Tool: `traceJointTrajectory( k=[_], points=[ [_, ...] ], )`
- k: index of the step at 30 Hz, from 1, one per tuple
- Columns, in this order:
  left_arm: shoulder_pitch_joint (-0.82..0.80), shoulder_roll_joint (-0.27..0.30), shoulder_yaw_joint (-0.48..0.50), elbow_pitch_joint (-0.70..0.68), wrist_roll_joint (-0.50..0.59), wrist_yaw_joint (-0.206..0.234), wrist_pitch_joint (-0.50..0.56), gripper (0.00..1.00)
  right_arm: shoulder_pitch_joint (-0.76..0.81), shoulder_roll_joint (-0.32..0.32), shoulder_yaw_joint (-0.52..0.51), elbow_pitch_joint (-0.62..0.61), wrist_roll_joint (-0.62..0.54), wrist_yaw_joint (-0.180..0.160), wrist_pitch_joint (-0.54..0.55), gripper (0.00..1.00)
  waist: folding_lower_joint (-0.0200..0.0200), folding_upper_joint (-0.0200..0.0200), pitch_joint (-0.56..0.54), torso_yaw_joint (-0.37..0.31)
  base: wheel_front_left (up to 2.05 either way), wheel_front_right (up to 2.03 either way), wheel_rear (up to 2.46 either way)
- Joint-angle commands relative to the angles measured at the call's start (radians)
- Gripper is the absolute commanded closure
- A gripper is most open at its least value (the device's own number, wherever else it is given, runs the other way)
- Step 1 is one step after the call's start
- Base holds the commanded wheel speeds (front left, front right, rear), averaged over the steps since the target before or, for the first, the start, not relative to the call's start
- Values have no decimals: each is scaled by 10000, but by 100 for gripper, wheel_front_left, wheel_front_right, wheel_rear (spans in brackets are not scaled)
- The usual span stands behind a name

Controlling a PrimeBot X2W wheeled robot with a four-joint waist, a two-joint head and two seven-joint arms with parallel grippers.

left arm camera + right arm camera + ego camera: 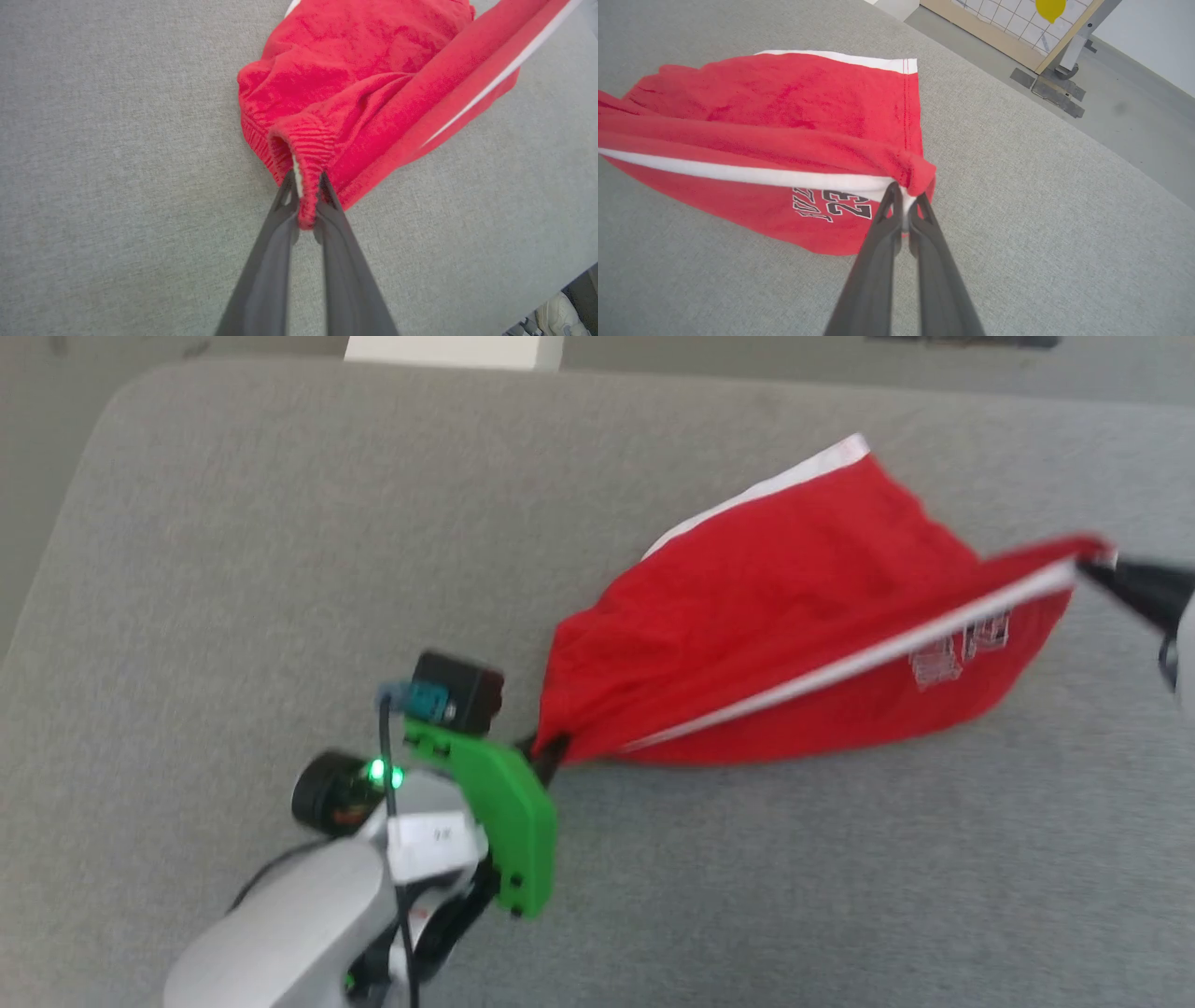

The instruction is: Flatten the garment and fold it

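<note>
Table point(233, 569): grey, fabric-covered, with a rounded far-left corner. Bare floor point(1134, 107) lies beyond its far edge.

Garment point(775, 607): red shorts on the right half of the table, strung between both tools. One edge is drawn taut in a straight line from the near left to the far right. The remaining cloth sags below that line and rests on the table. A leg hem with white trim lies flat toward the far side.

Left arm point(280, 933): pale forearm at near left, carrying a green bracket point(509, 821).

Left tool point(306, 179): clenched on the bunched elastic waistband point(308, 144) at the garment's near-left end.

Right tool point(906, 196): at the right edge of the head view, clenched on the garment's far-right corner, where the white stripe point(840, 667) ends.

Lettering point(836, 205): white print just under the stripe, close to the right tool. The digits 23 are legible; the rest is partly folded under.

Pale shoe point(558, 312): visible past the table's edge in the left wrist view.
</note>
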Motion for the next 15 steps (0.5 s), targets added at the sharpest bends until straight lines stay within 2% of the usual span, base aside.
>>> traceJointTrajectory(
  k=[1, 8, 15],
  points=[
    [-349, -123, 79, 82, 97, -86, 37, 100, -494, 172, -20, 172, -236, -21, 243, 100, 1, -1, 890, 751, 0, 0, 0],
    [-1369, -678, 107, 517, 143, -350, 195, 100, -2593, 1022, 650, 1451, -1226, -21, 1236, 100, 1, -1, 1669, 1333, 0, 0, 0],
    [-2065, -1161, 32, 1094, 180, -516, 333, 100, -4025, 1407, 1558, 2782, -2073, -21, 1148, 100, 1, -1, 2182, 1621, 0, 0, 0]
  ],
)
